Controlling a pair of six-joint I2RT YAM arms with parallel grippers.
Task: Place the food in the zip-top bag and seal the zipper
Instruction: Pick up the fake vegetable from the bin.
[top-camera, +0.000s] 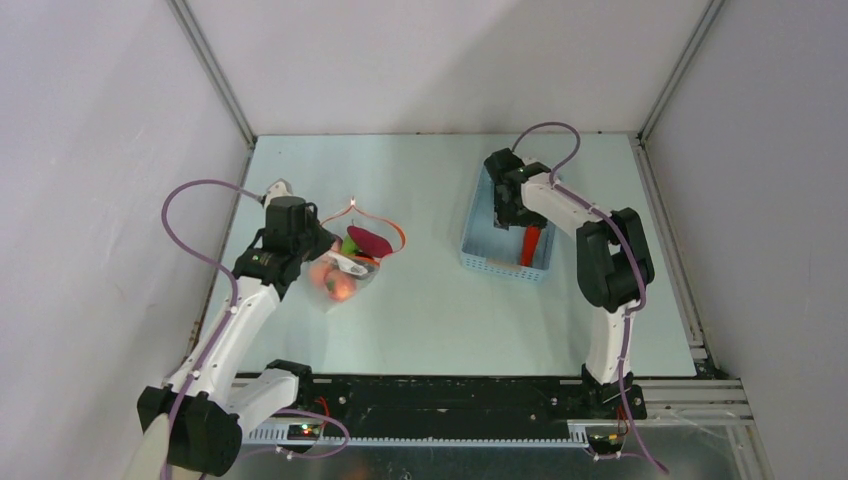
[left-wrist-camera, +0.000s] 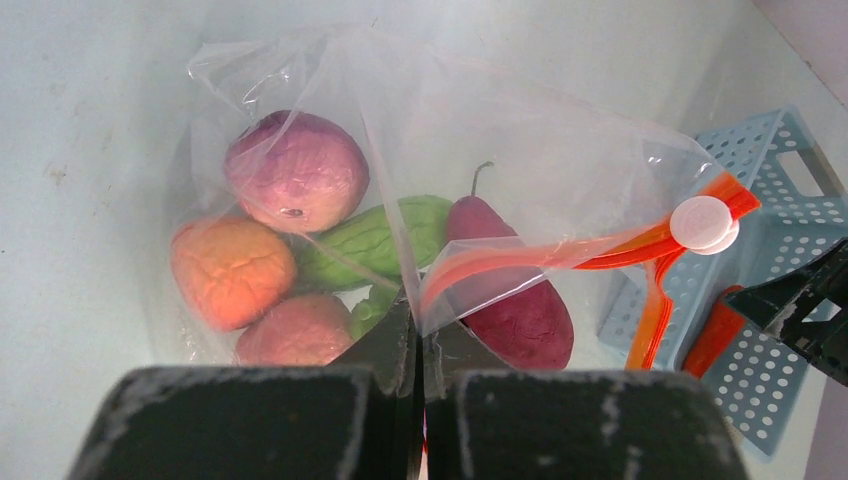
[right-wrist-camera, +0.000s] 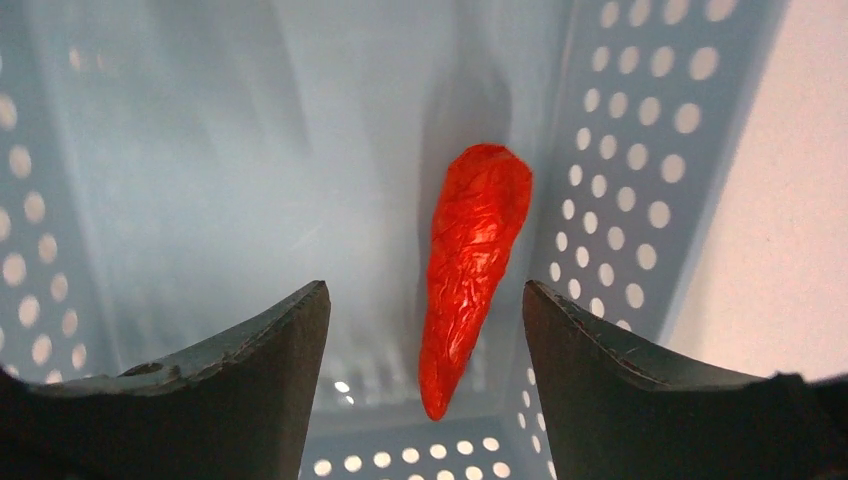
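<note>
Pale table (top-camera: 430, 300), white walls around. The left gripper (left-wrist-camera: 418, 345) is pinched tight on the rim of the zip-top bag (left-wrist-camera: 500, 130), with food (left-wrist-camera: 295, 170) inside just ahead of its fingers and the zipper (left-wrist-camera: 620, 245) off to its right. The right gripper (right-wrist-camera: 425, 290) stands wide, holding nothing, with a red pepper (right-wrist-camera: 475, 230) below between its fingers in the blue basket (right-wrist-camera: 620, 200).

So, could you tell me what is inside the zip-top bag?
The zip-top bag holds a purple piece, an orange piece, a peach piece, a green piece and a dark red piece. The left gripper hides its near edge.
</note>
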